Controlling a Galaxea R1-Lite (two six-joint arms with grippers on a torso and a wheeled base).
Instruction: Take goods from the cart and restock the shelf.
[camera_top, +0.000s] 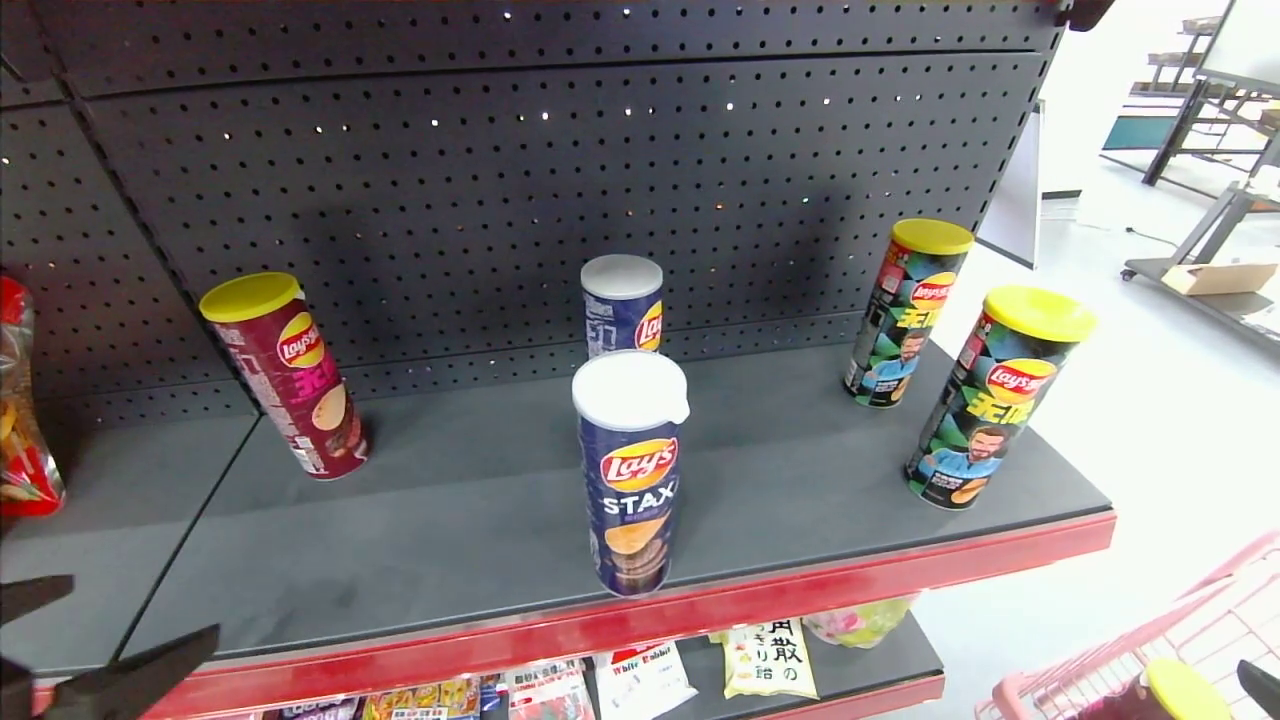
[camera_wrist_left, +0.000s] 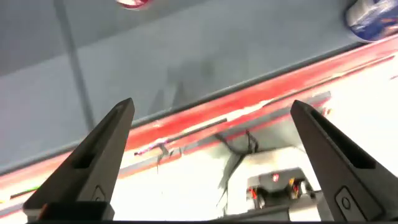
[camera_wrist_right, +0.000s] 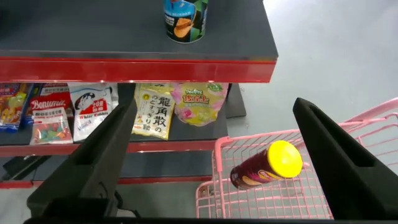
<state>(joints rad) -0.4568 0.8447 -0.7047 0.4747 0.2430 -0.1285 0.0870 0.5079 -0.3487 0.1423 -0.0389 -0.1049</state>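
Several chip cans stand on the dark shelf (camera_top: 460, 540): a maroon can (camera_top: 288, 378) at the left, two blue cans (camera_top: 631, 470) (camera_top: 622, 303) in the middle, and two green-patterned cans (camera_top: 990, 400) (camera_top: 908, 312) at the right. In the pink cart (camera_wrist_right: 249, 149) a maroon can with a yellow lid (camera_wrist_right: 267, 167) lies on its side. My right gripper (camera_wrist_right: 216, 106) hangs open above the cart, nothing in it. My left gripper (camera_top: 140, 607) is open and empty by the shelf's red front edge (camera_wrist_left: 205, 118), at its left end.
Snack bags (camera_wrist_right: 155, 109) hang on the lower shelf under the red edge. A red bag (camera_top: 20, 410) sits on the neighbouring shelf section at the far left. Perforated back panel (camera_top: 560, 180) stands behind the cans. Open floor and a trolley (camera_top: 1215, 270) lie to the right.
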